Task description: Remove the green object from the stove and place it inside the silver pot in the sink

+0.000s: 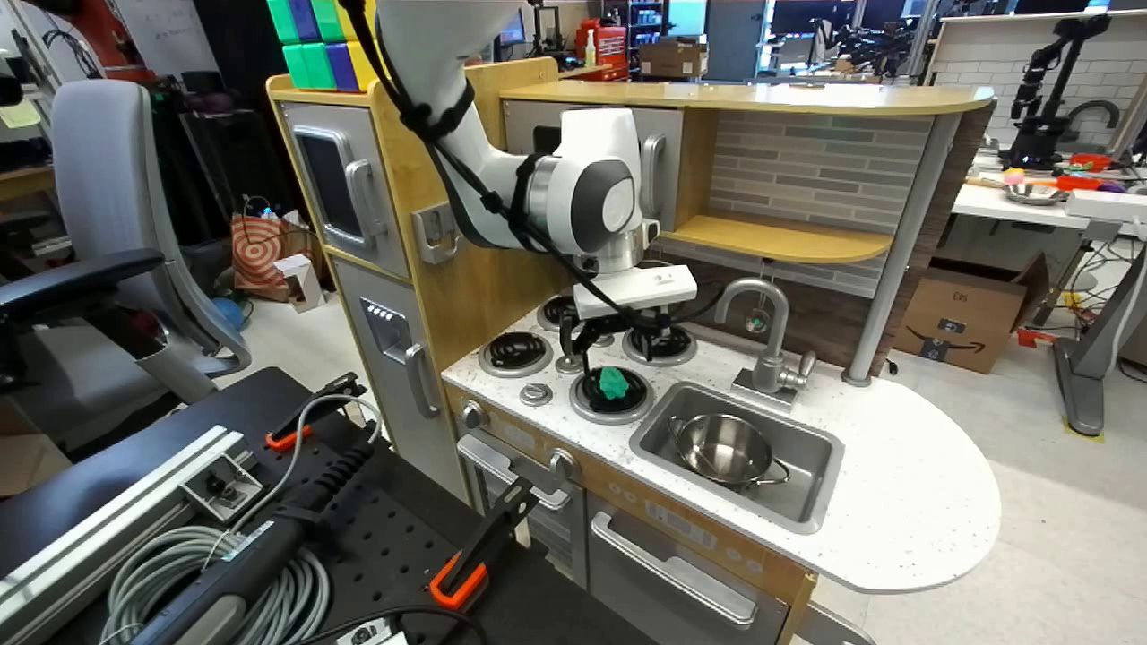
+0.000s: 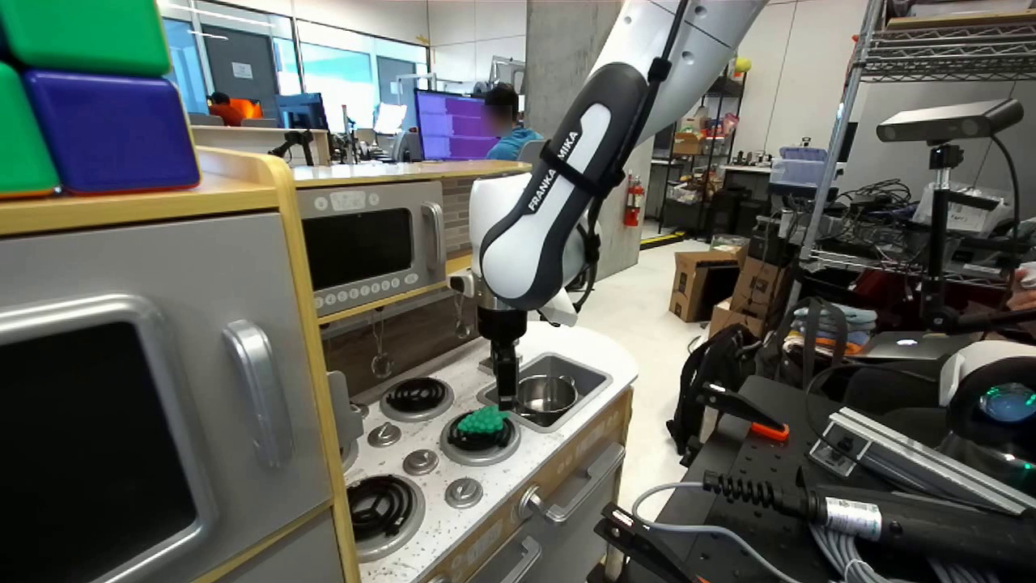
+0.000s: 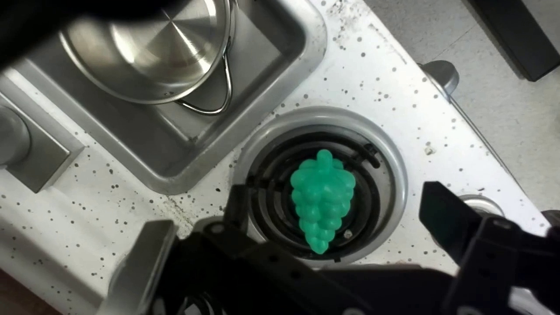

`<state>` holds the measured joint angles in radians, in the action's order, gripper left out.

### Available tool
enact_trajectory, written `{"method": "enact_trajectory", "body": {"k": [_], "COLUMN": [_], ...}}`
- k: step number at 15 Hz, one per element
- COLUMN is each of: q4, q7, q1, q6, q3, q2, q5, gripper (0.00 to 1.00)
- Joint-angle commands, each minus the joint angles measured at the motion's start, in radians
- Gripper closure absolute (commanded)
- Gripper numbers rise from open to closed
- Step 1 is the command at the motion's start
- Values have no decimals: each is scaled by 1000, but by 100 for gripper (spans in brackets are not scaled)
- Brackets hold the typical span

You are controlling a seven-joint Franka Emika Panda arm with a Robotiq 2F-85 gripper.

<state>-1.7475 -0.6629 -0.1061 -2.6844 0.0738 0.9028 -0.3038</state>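
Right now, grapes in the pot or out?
Out: all views show the grapes on a burner, the pot in the sink.

The gripper (image 1: 618, 362) stands near the green grapes (image 3: 323, 199), fingers wide apart, and I see room either side of the grapes. Toward the pot (image 1: 721, 448) come the rim of the sink (image 3: 210, 162) and the pot's handle (image 3: 211, 113). Open air lies above the pot; the tap (image 1: 775, 340) rises behind it, a shelf (image 1: 789, 240) higher up.

Both exterior views are brightly lit, while glare streaks the silver pot (image 3: 170, 52) in the wrist view.
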Motion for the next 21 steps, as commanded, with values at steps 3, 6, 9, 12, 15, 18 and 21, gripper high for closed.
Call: {"method": "enact_trajectory", "body": {"k": [3, 6, 9, 12, 15, 18, 21], "q4": [16, 41, 72, 110, 159, 213, 282], "q7": [37, 95, 141, 170, 200, 228, 235], "q1": [13, 44, 74, 94, 104, 107, 104], "q6": [-13, -45, -36, -2, 30, 77, 159], "q3": [-5, -27, -41, -45, -56, -69, -71], "q2": [17, 43, 68, 95, 128, 165, 203], "q5": [10, -4, -15, -15, -7, -2, 5], "gripper": [0, 0, 0, 0, 0, 0, 0]}}
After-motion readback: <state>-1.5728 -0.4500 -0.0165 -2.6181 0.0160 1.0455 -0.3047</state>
